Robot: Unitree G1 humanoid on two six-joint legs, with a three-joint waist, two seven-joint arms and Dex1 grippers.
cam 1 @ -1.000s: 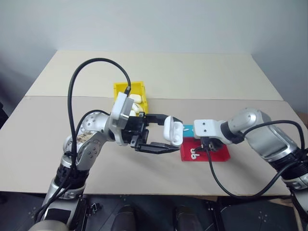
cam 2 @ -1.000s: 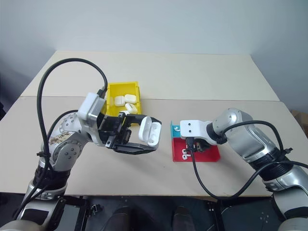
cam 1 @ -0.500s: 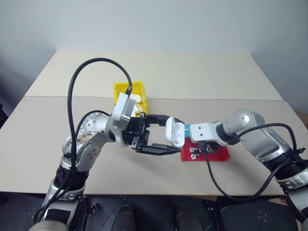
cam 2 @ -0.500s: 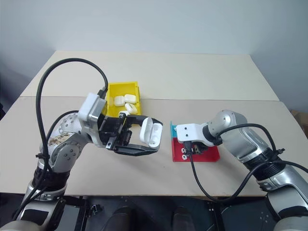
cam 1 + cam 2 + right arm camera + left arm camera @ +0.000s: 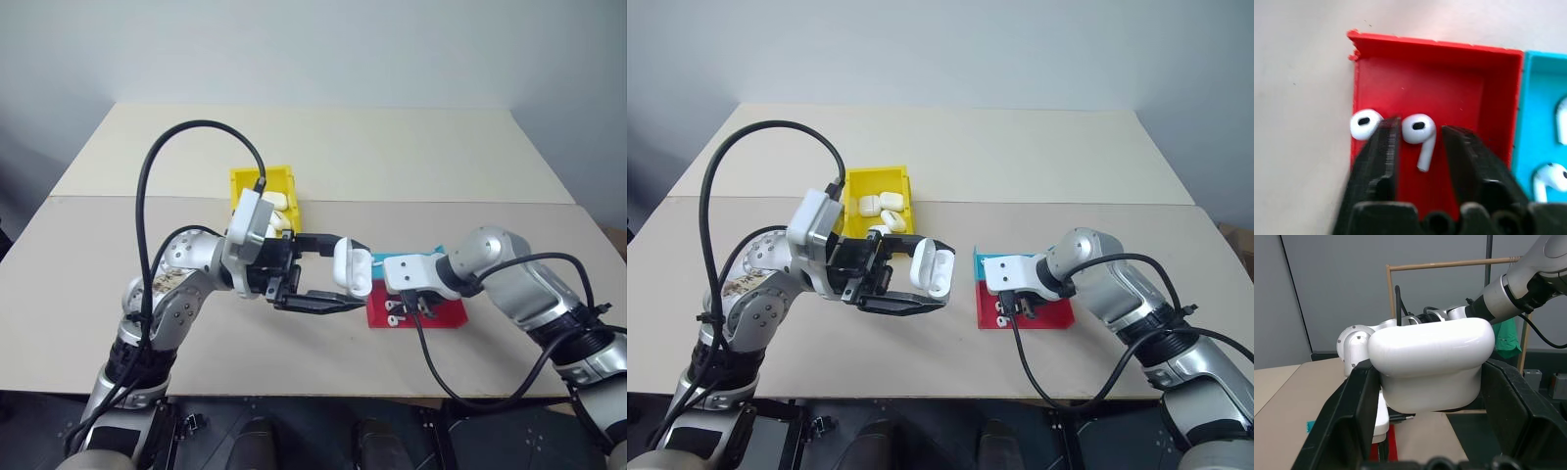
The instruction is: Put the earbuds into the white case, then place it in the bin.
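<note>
Down in the red half of the blue-and-red tray (image 5: 1420, 73), your right gripper (image 5: 1419, 147) has its two black fingers set narrowly either side of one of the earbuds (image 5: 1419, 131), with a small gap still showing on each flank. Finish the squeeze slowly and keep the bud's head centred, because the second earbud (image 5: 1364, 123) lies just outside one finger (a sideways drift would knock it). Lift straight up only once the pads bear on the bud. Over at your left gripper (image 5: 323, 269), the white case (image 5: 354, 269) is clamped firmly above the table (image 5: 392, 157), lid swung open, close beside the tray. Hold it steady there. Behind the left arm sits the bin (image 5: 878, 181), already holding several white cases.
</note>
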